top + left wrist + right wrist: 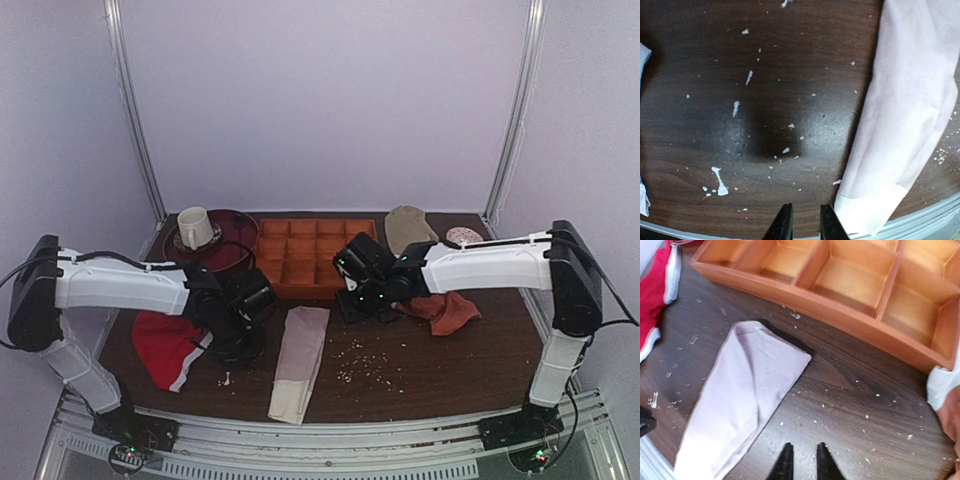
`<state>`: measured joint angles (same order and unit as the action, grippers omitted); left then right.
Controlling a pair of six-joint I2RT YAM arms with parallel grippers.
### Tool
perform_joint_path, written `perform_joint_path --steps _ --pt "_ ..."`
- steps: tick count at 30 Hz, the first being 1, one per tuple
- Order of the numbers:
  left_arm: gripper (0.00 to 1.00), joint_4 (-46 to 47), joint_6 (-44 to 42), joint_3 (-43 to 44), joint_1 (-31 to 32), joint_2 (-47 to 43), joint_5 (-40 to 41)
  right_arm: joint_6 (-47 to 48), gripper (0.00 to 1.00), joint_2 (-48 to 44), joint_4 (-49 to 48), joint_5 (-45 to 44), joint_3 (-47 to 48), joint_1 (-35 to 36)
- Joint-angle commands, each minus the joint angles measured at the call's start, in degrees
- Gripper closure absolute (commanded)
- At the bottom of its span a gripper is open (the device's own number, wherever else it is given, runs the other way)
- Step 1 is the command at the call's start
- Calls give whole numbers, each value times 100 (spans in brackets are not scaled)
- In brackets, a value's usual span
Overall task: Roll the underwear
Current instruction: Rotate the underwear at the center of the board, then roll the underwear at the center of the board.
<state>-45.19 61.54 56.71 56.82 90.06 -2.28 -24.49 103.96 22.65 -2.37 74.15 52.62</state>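
Note:
The underwear (300, 360) lies flat on the dark table, folded lengthwise into a long pinkish strip with its white waistband at the near end. It shows at the right of the left wrist view (910, 100) and at the left of the right wrist view (740, 390). My left gripper (240, 345) hovers low just left of the strip; its tips (806, 222) stand close together with nothing between them, beside the waistband corner. My right gripper (362, 300) is right of the strip's far end, its tips (803, 460) close together and empty over bare wood.
An orange compartment tray (310, 255) stands behind the strip. A red garment with white trim (165, 345) lies at the left, a rust garment (450, 310) at the right. A dark plate with a white cup (195, 228) and an olive cloth (405, 228) are at the back. White crumbs (365, 360) are scattered.

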Motion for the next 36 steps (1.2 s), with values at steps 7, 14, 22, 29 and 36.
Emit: perform_joint_path --steps 7,14,22,29,36 --pt "51 874 428 -974 7 -1320 -375 -52 67 -1756 -778 -78 -1461 398" --pt "42 1913 -204 -1307 6 -1224 -806 -122 66 -2494 -1609 -9 -2298 777" --pt "46 2546 -1198 -1477 -250 -695 -1890 -614 64 -2180 -1069 -1329 -1755 1831" --pt "47 2955 -1391 -2031 -741 -873 -2294 -916 64 -1619 -325 -1811 -1042 2325" --pt "53 4019 -1153 -2398 -738 -482 -2802 -974 63 -1657 -226 -2037 -1000 2398"
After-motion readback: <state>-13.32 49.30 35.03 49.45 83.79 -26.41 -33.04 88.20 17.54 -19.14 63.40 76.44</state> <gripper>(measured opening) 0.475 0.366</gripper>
